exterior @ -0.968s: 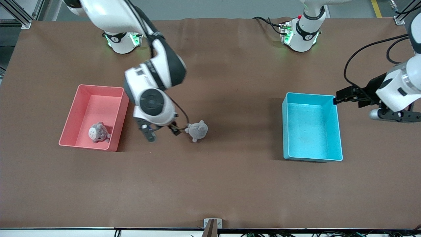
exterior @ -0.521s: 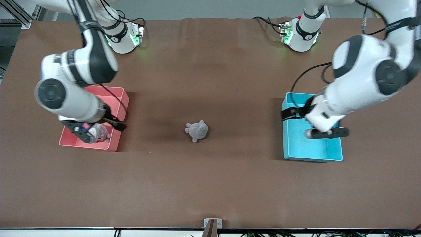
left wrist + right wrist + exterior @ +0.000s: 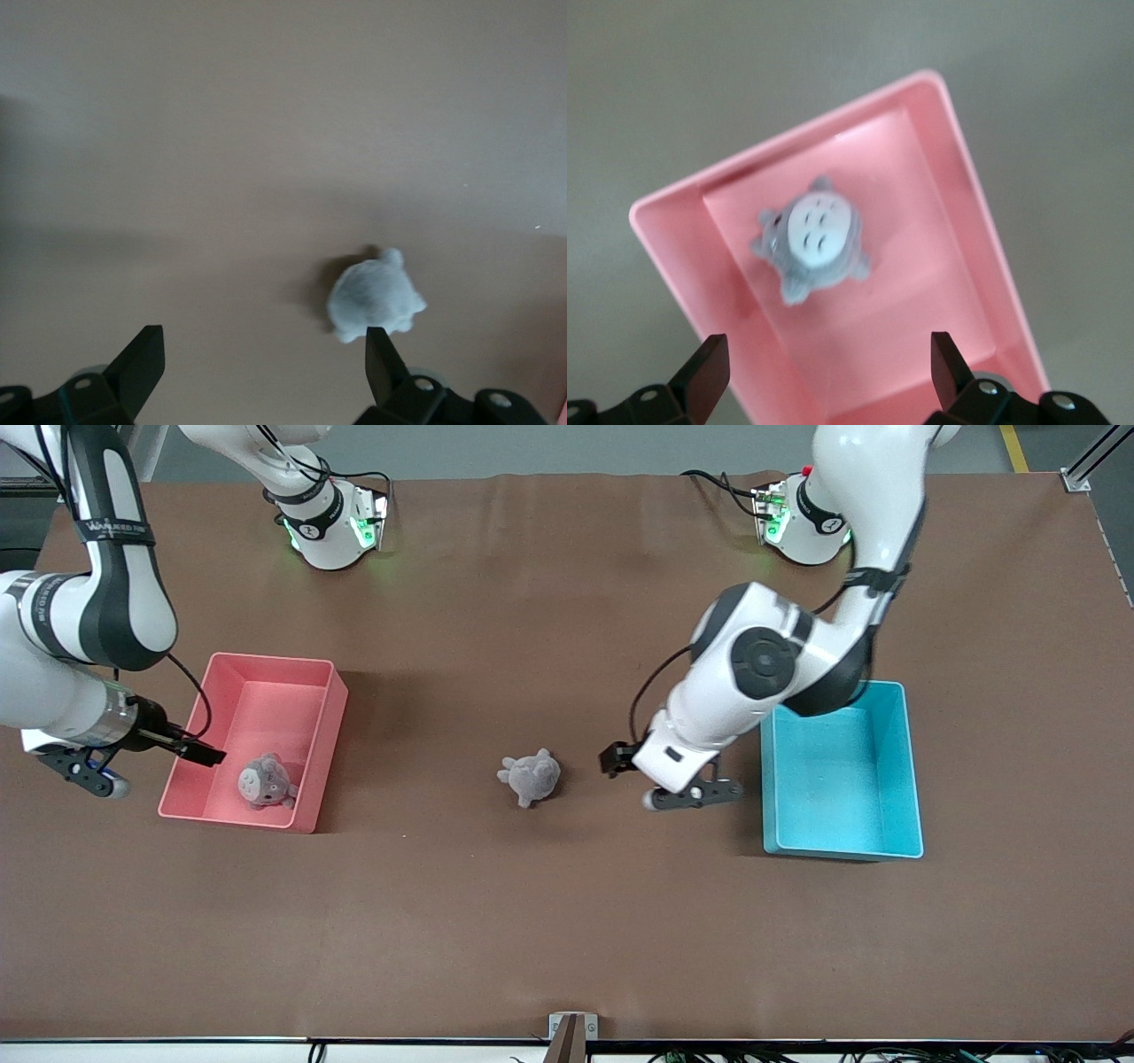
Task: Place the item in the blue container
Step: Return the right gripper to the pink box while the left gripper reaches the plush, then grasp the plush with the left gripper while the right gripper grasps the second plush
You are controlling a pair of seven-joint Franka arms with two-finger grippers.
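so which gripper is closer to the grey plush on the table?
Left. The left gripper hovers between the grey plush and blue container; the right gripper hangs past the pink bin.

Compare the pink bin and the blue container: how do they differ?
The pink bin holds a plush toy; the blue container holds nothing. The pink bin sits toward the right arm's end of the table, the blue container toward the left arm's. Both are rectangular and open-topped.

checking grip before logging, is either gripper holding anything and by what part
Nothing is held. The left gripper, open, is over the table beside the grey plush; the right gripper is open too.
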